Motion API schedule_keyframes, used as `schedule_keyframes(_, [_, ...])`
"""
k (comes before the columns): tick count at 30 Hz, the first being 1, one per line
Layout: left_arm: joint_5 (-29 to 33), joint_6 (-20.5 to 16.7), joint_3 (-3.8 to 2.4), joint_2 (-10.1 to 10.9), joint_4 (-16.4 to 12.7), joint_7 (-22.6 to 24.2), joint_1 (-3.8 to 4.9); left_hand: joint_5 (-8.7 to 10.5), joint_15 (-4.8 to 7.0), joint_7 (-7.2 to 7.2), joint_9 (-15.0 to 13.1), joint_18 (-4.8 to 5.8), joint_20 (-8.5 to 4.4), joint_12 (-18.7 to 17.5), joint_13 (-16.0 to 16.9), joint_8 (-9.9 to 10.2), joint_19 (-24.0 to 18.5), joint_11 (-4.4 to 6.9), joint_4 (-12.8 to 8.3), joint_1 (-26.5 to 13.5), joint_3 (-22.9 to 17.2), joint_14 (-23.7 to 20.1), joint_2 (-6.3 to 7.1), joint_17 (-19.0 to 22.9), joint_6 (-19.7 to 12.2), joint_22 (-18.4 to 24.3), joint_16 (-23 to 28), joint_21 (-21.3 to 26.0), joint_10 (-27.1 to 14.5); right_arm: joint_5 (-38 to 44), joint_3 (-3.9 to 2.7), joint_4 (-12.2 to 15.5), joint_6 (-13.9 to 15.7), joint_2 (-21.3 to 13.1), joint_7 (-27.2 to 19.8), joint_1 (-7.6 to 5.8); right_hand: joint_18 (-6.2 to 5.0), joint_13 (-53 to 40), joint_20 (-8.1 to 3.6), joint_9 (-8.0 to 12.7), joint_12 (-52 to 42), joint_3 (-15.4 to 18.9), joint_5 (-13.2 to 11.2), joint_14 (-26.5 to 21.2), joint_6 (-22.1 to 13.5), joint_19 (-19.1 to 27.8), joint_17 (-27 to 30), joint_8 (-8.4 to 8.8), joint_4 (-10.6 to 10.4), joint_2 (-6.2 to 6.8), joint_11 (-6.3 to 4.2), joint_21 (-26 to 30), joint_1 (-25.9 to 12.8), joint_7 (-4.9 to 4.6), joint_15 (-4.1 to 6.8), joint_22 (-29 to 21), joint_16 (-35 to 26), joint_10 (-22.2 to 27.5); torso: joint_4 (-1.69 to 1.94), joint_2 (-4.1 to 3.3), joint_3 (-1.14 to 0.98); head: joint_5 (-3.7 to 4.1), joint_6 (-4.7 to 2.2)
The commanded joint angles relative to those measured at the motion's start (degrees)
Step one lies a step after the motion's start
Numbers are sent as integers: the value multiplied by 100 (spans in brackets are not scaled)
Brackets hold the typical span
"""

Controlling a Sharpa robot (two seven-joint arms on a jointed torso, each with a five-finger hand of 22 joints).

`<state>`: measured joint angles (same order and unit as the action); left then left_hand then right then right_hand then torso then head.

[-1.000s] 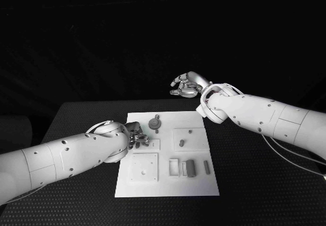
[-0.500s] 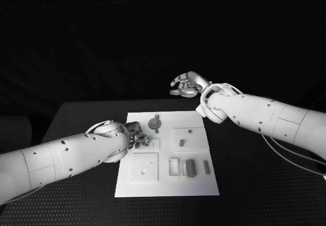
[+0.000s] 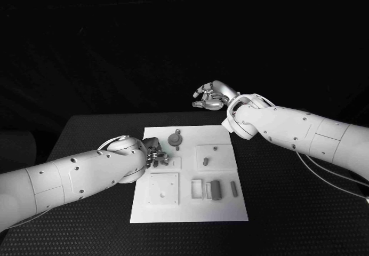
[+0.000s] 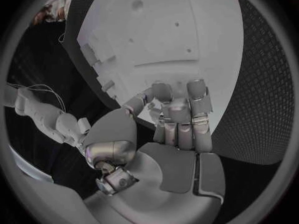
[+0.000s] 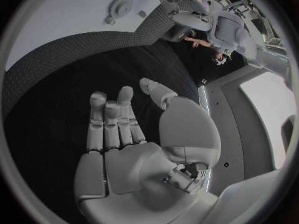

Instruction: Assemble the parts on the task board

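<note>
The white task board [image 3: 188,205] lies in the middle of the black table. My left hand [image 3: 154,156] hovers over its left edge with the fingers curled in. It seems to pinch a small grey part [image 4: 147,97] between thumb and finger, and most of that part is hidden. A round grey part [image 3: 175,140] and a small peg [image 3: 177,131] lie at the board's far end. My right hand [image 3: 209,96] is raised beyond the table's far edge, fingers apart and holding nothing; the right wrist view shows its palm [image 5: 131,149] bare.
On the board, a square plate [image 3: 215,151] carries a short peg [image 3: 206,160]. Another square plate [image 3: 163,189] sits at the near left. Grey pieces [image 3: 215,189] lie by open white trays at the near right. Black table [image 3: 92,133] surrounds the board.
The left hand's fingers have stayed still over the board's left edge. The right arm has not moved.
</note>
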<state>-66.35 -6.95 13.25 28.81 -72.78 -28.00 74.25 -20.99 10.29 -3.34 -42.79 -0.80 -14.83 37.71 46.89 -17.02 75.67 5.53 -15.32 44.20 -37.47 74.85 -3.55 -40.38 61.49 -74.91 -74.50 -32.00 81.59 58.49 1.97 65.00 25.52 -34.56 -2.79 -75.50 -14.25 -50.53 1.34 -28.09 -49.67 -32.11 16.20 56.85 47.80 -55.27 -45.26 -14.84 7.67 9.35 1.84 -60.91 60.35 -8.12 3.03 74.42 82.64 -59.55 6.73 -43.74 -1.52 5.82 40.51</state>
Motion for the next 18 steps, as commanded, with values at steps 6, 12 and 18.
schedule_keyframes(6, [-378, 552, 46, -50, -2, -163, -62, -80, 151, 293, 6, 12, -69, 55, -5, -40, 95, 33, -20, 7, -68, -125, -5, 42, 866, -129, -79, -46, 13, 8, -3, 6, -65, 0, -42, 1, -75, 7, -4, 8, 2, 31, 24, -31, 117, 31, 5, 22, 14, -58, 150, 28, -2, -154, -30, 7, -31, 522, 0, 0, 1, -5, 4])
schedule_keyframes(12, [-671, 697, 46, -84, -14, -163, -65, -92, 151, 293, 4, 13, -68, 62, -5, -41, 97, 33, -25, 18, -73, -125, -5, 52, 867, -130, -91, -51, 13, 8, -3, 4, -73, -1, -42, 1, -75, 8, -4, 9, 2, 32, 24, -31, 117, 32, 5, 22, 15, -58, 150, 28, -4, -154, -30, 8, -31, 523, 0, 1, 3, -7, -3])
schedule_keyframes(18, [-777, 770, 45, -99, -15, -194, -65, -120, 150, 294, 2, 14, -65, 69, -7, -44, 98, 34, -30, 36, -82, -127, -10, 68, 869, -130, -107, -59, 12, 8, -3, 7, -74, -4, -41, 1, -75, 8, -3, 9, 1, 32, 24, -32, 117, 32, 5, 22, 16, -59, 150, 29, -5, -154, -30, 9, -31, 523, 1, 0, 1, -5, -1])
